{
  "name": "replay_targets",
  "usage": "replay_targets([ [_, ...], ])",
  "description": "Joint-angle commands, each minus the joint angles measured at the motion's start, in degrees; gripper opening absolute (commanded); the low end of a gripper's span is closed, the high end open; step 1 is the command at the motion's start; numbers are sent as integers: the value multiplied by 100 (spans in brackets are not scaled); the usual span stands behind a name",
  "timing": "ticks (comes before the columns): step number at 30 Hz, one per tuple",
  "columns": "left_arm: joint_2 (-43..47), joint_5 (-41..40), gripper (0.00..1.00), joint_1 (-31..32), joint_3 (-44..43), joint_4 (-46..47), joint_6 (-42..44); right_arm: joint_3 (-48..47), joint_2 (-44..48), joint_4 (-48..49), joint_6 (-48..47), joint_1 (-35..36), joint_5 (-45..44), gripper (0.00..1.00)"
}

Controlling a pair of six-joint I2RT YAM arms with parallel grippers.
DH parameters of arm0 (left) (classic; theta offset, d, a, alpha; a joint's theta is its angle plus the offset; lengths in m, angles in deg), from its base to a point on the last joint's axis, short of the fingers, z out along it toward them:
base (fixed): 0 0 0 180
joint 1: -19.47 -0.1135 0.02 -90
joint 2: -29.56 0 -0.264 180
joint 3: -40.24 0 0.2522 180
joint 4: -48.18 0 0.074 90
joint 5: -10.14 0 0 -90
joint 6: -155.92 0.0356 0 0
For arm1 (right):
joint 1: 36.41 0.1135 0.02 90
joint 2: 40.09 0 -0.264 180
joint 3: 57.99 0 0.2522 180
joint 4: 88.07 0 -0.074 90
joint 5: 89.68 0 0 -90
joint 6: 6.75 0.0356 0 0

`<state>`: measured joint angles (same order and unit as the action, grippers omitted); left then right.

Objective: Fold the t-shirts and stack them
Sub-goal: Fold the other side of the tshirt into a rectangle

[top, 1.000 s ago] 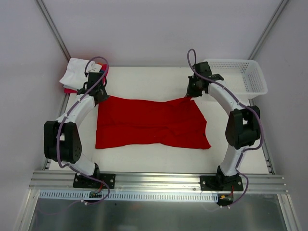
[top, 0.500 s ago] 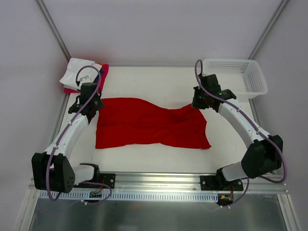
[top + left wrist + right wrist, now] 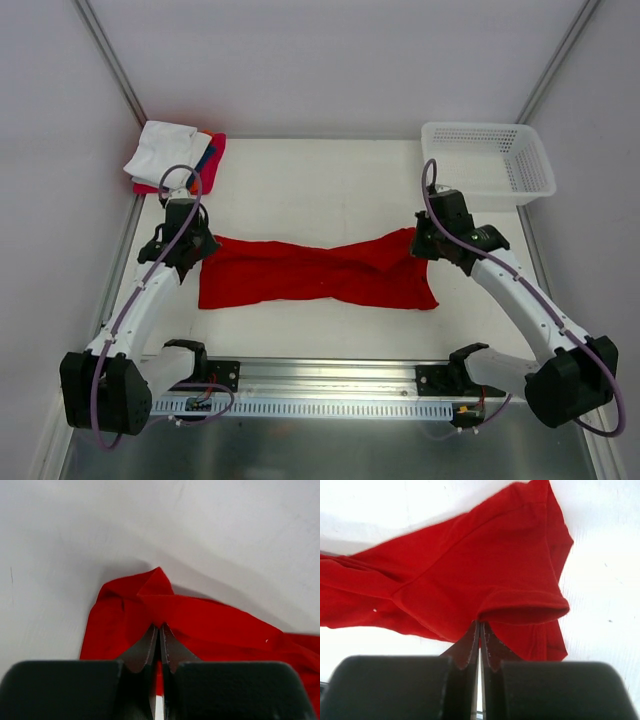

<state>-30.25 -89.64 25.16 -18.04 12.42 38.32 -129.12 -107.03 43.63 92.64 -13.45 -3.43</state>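
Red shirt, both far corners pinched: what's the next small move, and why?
Probably draw both corners toward the near hem and lay them there. The left gripper and right gripper are each shut on a far corner of the red shirt, and that edge sits only partway across, so the fold is not yet complete.

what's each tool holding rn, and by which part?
Both are shut on the red t-shirt. The left tool pinches its far-left corner, and the right tool pinches its far-right corner, at a hemmed edge.
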Motion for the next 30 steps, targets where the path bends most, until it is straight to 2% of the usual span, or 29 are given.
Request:
replay_targets([
  [1,101,214,0,46,267,-401,-228,304,391,-70,177,24,-118,0],
  [8,856,100,0,46,768,-674,-571,876,936,-87,292,68,-82,1],
  [20,1322,-524,0,46,830,-1315,-844,1482,1464,-123,353,86,32,0],
  [30,1200,-1007,1,46,778,-1772,-1300,1939,1807,-61,432,86,164,1],
])
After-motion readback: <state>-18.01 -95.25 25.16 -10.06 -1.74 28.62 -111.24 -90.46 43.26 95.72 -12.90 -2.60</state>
